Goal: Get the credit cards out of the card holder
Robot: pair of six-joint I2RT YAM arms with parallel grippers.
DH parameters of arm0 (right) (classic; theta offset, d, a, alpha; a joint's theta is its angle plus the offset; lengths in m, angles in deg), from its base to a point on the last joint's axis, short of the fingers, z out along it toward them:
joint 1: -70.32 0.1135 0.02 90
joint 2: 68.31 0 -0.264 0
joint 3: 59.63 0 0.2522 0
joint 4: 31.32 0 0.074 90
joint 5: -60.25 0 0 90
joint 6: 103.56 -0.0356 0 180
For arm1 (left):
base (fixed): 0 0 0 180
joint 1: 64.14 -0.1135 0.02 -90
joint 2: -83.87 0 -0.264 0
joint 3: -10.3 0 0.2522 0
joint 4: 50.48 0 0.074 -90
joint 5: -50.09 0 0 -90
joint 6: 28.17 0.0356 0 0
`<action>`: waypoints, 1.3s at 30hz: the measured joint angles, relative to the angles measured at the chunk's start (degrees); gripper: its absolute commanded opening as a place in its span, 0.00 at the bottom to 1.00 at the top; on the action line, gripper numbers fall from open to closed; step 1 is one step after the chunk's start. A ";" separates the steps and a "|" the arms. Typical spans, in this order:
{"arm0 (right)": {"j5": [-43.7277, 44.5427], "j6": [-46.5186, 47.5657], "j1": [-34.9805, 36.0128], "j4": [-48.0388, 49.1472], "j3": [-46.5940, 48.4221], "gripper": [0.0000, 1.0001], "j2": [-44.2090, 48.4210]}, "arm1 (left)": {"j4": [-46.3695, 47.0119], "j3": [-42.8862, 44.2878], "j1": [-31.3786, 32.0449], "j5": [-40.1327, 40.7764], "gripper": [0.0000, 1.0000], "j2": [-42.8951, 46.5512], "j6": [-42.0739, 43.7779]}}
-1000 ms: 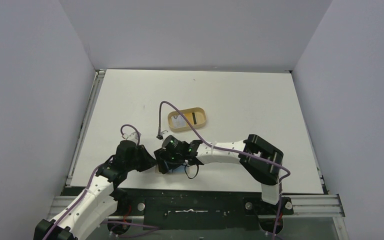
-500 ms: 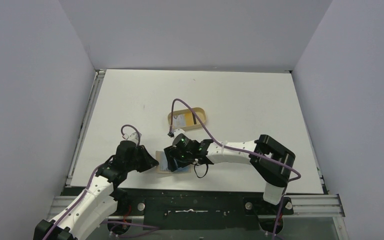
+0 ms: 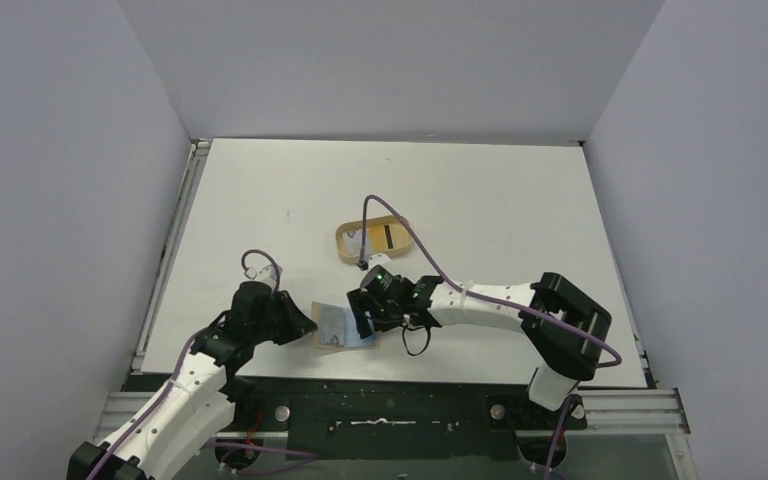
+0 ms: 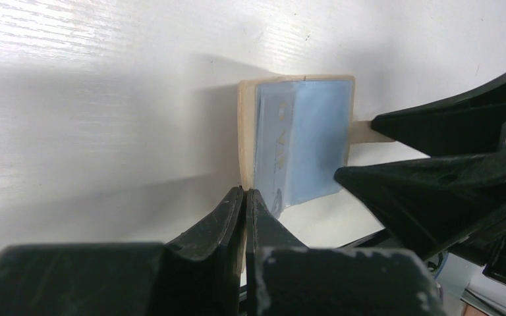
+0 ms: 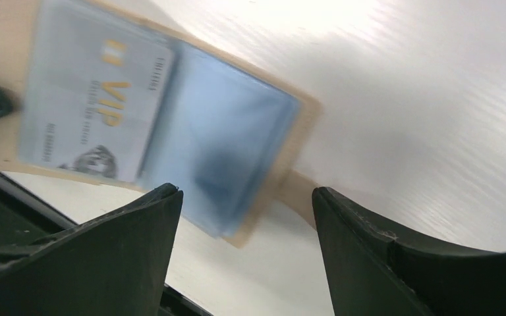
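Tan card holder (image 4: 245,131) lies open near the worktop's (image 3: 480,200) front edge, with blue credit cards (image 4: 303,138) still inside. Our left pincer (image 4: 245,194), closed, touches its edge, likely pinning it. Our right pincer (image 5: 244,197) hovers open above, we judge ready to pull.

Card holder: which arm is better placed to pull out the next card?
Right. The right gripper is open above the blue credit cards showing in the open card holder. The left gripper is shut, its tips at the holder's edge, so it would need to open first.
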 measured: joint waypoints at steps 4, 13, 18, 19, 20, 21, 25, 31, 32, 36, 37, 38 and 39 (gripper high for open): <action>4.26 0.07 -2.32 -6.08 -1.27 0.76 4.96 | 0.07 -0.11 0.00 -0.02 0.00 0.17 0.02; -4.04 3.08 -4.09 -0.59 2.12 0.76 12.35 | 3.23 -3.91 0.00 0.15 0.00 -2.58 -0.22; -17.18 -1.86 -4.11 13.18 2.45 0.75 4.44 | 8.57 -6.29 0.15 -0.37 0.00 -5.79 -1.81; -18.82 -2.99 -4.09 14.91 2.32 0.75 2.45 | 9.25 -6.34 0.26 -0.39 0.00 -6.12 -2.01; -19.74 -3.76 -4.09 15.89 2.14 0.75 1.05 | 9.94 -6.40 0.26 -0.39 0.00 -6.49 -2.14; -20.74 -4.74 -4.04 16.70 1.79 0.75 -0.28 | 10.43 -6.47 0.33 -0.37 0.00 -6.69 -2.25; -22.91 -7.02 -4.04 18.01 0.00 0.75 -2.97 | 11.56 -6.88 0.33 -0.33 0.00 -6.88 -2.58; -23.45 -8.22 -4.04 18.36 -2.51 0.75 -2.99 | 11.93 -7.02 0.37 -0.13 0.00 -6.88 -2.60; -23.43 -8.24 -4.02 18.27 -2.86 0.75 -2.99 | 11.93 -7.02 0.37 -0.09 0.00 -6.88 -2.60; -22.95 -8.20 -3.65 17.79 -3.61 0.75 -2.99 | 11.98 -7.02 0.46 -0.02 0.00 -6.88 -2.60; -22.82 -8.20 -3.54 17.68 -3.61 0.75 -2.99 | 11.98 -7.02 0.48 0.02 0.00 -6.88 -2.60; -22.75 -8.20 -3.37 17.68 -3.61 0.75 -2.99 | 11.98 -7.02 0.48 0.04 0.00 -6.88 -2.60; -22.77 -8.22 -3.26 17.68 -3.61 0.75 -3.15 | 11.98 -7.02 0.48 0.04 0.00 -6.88 -2.60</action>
